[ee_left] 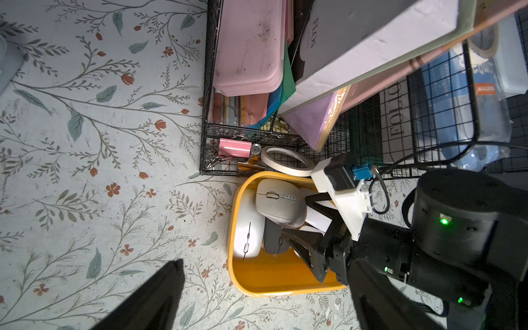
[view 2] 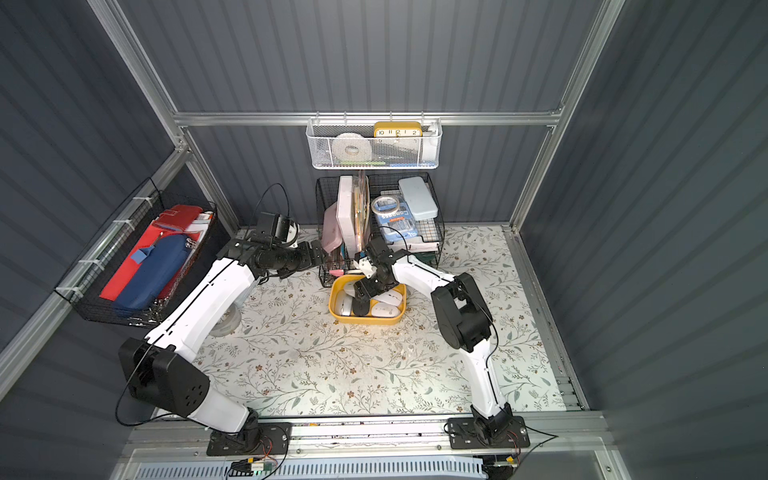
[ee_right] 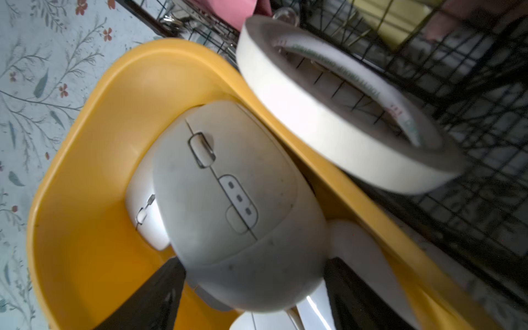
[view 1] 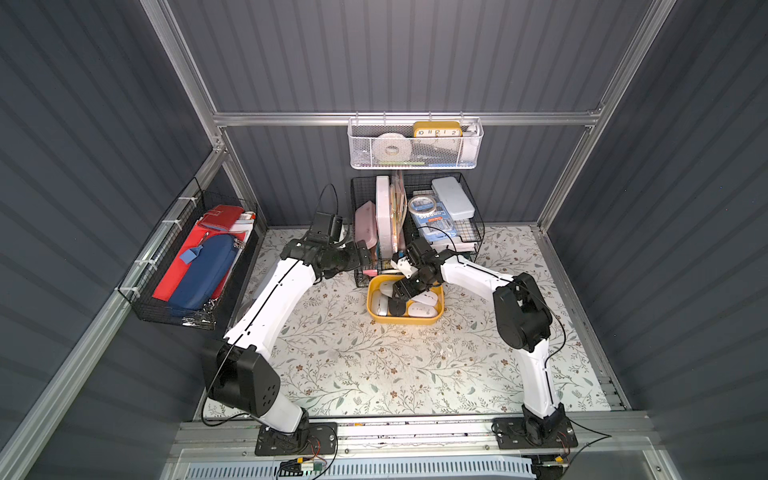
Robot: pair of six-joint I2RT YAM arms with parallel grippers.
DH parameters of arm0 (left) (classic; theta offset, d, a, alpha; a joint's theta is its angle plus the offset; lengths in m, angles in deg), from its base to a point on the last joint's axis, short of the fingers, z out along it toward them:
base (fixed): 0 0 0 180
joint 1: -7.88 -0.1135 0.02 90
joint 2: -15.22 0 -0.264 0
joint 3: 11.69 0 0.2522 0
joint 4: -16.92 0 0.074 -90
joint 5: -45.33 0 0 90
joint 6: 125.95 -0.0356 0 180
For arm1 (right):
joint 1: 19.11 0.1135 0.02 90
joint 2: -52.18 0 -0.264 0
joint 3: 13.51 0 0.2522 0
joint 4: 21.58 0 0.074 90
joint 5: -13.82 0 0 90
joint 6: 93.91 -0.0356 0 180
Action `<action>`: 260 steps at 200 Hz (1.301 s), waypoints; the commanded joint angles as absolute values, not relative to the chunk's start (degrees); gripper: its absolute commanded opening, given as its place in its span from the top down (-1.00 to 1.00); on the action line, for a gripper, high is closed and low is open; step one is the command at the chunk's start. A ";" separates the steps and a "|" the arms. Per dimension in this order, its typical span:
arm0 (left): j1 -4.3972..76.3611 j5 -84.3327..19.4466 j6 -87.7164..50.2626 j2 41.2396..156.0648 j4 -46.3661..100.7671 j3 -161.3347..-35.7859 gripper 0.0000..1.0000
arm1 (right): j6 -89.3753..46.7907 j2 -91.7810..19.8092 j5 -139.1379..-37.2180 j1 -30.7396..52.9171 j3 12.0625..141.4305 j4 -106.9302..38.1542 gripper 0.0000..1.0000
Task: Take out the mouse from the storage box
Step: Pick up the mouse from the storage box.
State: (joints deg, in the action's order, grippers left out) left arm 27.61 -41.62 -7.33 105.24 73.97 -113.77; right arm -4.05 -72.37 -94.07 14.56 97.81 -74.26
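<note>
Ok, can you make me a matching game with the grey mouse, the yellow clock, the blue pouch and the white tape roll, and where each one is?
Things:
1. grey mouse
2. yellow clock
3. blue pouch
4. white tape roll

Places:
A. in the white mesh basket on the back wall
B. by the rim of the storage box, next to the black wire rack
C. in the storage box, between the right gripper's fingers
D. in the black wire basket on the side wall

Pairs: 1-C, 2-A, 3-D, 4-B.
</note>
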 commanded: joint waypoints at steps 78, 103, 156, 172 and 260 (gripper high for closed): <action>27.39 -40.19 -8.69 102.20 73.14 -114.60 -0.91 | -5.35 -68.60 -93.92 19.58 97.79 -75.50 -0.62; 27.39 -40.18 -8.73 101.77 73.05 -114.58 -0.91 | -4.24 -68.79 -84.72 21.61 99.07 -75.72 -0.69; 27.34 -40.49 -9.21 101.14 73.02 -114.66 -0.91 | -5.58 -72.33 -81.22 21.61 103.91 -75.38 -0.71; 27.38 -40.50 -9.25 101.14 72.96 -114.66 -0.91 | -5.66 -74.47 -83.15 21.42 106.44 -75.27 -0.71; 27.37 -40.12 -9.58 100.29 72.96 -114.59 -0.92 | -6.85 -80.53 -87.95 21.49 113.07 -81.25 -0.62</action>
State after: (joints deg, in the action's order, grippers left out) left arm 27.61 -41.21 -8.18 102.27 73.12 -113.77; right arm -6.06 -80.55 -86.38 21.44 112.02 -80.11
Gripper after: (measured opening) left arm 0.958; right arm 0.820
